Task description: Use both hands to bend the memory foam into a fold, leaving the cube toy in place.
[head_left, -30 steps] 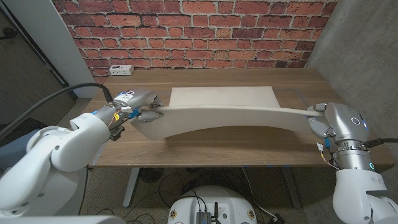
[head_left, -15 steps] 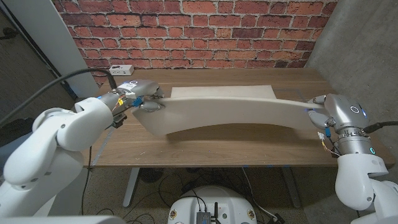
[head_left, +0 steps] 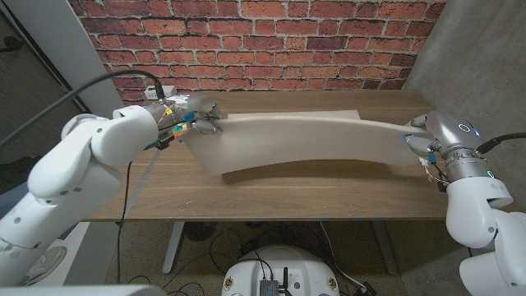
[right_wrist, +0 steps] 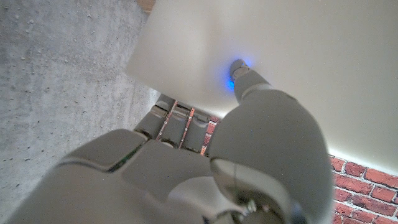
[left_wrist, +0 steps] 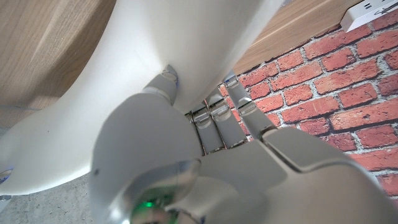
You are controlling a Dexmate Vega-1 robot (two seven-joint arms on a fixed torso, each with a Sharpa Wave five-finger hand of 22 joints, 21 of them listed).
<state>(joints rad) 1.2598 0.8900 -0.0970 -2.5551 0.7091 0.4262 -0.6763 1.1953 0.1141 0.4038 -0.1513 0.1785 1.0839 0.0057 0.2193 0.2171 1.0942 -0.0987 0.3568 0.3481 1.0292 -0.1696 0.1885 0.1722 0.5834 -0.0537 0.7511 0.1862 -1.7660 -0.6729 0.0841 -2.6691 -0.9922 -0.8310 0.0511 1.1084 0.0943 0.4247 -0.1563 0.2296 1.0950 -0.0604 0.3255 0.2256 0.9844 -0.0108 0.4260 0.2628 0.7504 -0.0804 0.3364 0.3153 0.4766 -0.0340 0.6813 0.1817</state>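
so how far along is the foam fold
Done: the left hand and right hand each hold an end of the memory foam, and its near edge is lifted off the table. In hand: carrying that edge toward the back. Left: laying it over into a fold.

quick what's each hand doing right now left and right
Left hand: closed, holding one end of the memory foam.
Right hand: closed, holding the foam's other end.

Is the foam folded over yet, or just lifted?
Just lifted. The memory foam arches between the left hand and right hand, near edge raised, not doubled over.
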